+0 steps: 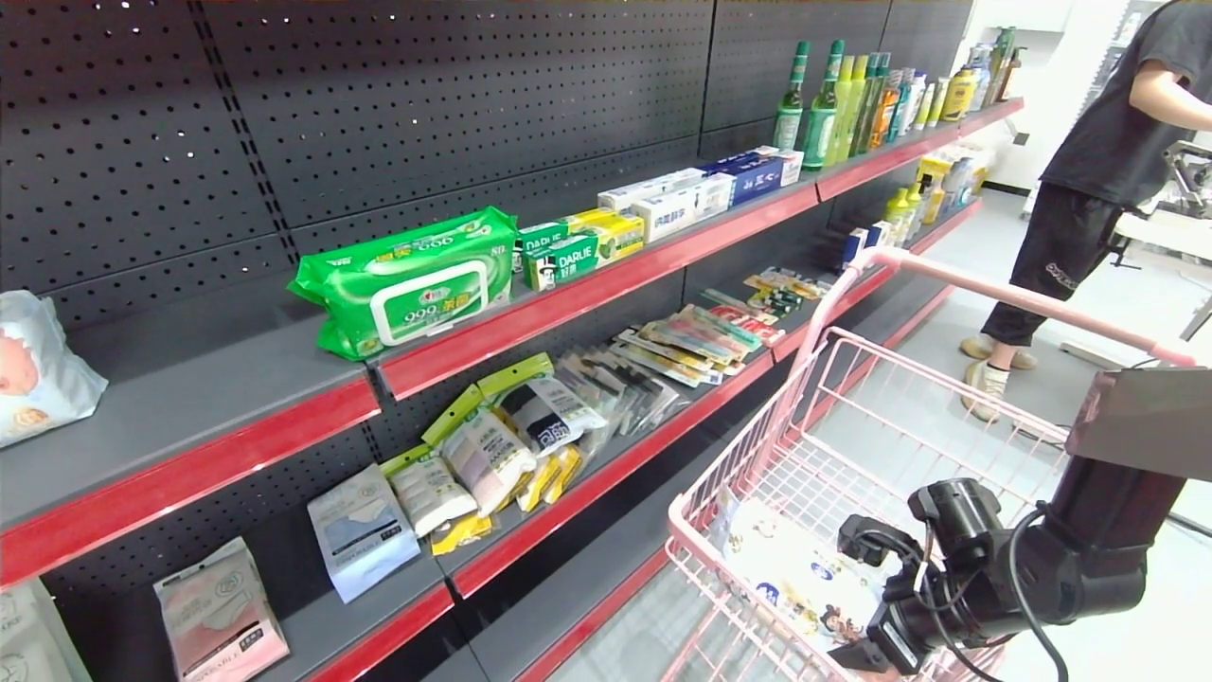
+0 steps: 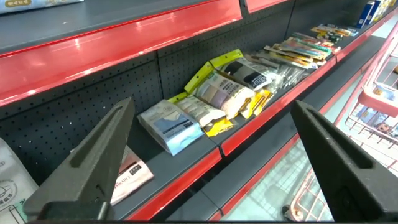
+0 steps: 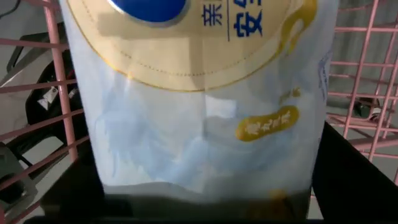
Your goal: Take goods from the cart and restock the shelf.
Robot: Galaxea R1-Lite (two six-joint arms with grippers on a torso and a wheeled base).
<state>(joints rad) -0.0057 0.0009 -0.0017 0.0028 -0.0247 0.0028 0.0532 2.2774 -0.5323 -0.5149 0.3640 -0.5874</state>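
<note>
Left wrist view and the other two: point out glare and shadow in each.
Left wrist view: a streak of glare runs along the red shelf edge. Head view: the floor beyond the cart is washed pale by light. Right wrist view: one end of the pack lies in deep shadow.

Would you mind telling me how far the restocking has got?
Looks done: a green wipes pack and a white bag sit on the upper shelf. In hand: the right tool is down in the pink cart against a white pack, not yet lifted. Left: lifting and shelving it; the left tool is open and empty.
</note>
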